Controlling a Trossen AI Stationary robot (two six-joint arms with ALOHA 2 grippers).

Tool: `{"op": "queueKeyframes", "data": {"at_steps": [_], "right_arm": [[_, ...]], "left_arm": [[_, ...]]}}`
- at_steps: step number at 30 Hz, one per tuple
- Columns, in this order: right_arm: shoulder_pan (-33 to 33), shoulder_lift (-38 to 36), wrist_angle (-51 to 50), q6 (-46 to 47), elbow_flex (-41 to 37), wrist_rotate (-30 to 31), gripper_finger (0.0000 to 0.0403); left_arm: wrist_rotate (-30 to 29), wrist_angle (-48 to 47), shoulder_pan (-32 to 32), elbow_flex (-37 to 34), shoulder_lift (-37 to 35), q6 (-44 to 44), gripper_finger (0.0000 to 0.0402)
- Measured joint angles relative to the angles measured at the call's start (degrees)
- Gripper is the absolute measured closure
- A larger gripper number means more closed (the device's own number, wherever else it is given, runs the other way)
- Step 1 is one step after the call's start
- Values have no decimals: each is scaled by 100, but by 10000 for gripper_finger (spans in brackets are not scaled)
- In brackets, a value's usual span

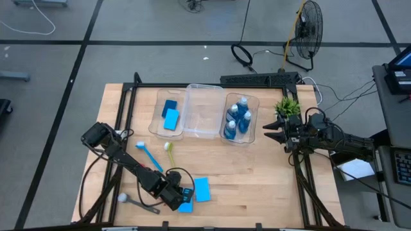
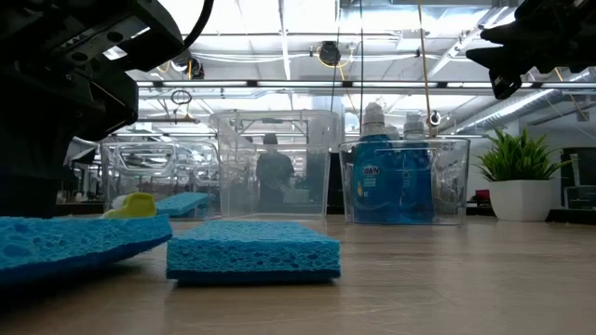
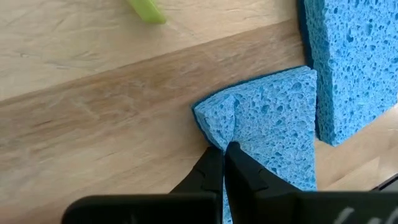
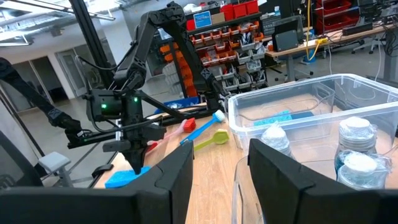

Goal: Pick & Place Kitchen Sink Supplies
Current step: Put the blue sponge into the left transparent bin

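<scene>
Sponge [image 3: 273, 118] at bottom centre of the high view, my left gripper [image 3: 224, 165] pinching its corner, jaws pressed onto it. Grasp step; my left gripper is still low over the table. Right gripper [image 1: 273, 133] waits mid-right, jaws spread.

We see a flat bright-blue porous rectangular sponge [image 1: 201, 189] lying flat at about 6 o'clock on the table, and a second blue sponge [image 3: 267, 124] just beside it, one corner pinched up and creased. Two more blue sponges [image 1: 170, 115] lie in the clear bin at 11 o'clock. Four blue-liquid bottles with pale caps [image 1: 237, 119] stand upright at 1 o'clock. A blue long-handled brush [image 1: 148, 155], a yellow-green brush [image 1: 169, 150] and a grey-black brush [image 1: 135, 201] lie toward 8 o'clock.
</scene>
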Motion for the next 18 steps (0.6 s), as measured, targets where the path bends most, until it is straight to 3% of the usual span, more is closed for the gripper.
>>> {"op": "queueKeyframes", "data": {"at_steps": [18], "right_arm": [[2, 0, -2, 39, 2, 0, 261]], "left_arm": [[-794, -475, -4, -2, -1015, 240, 401]]}}
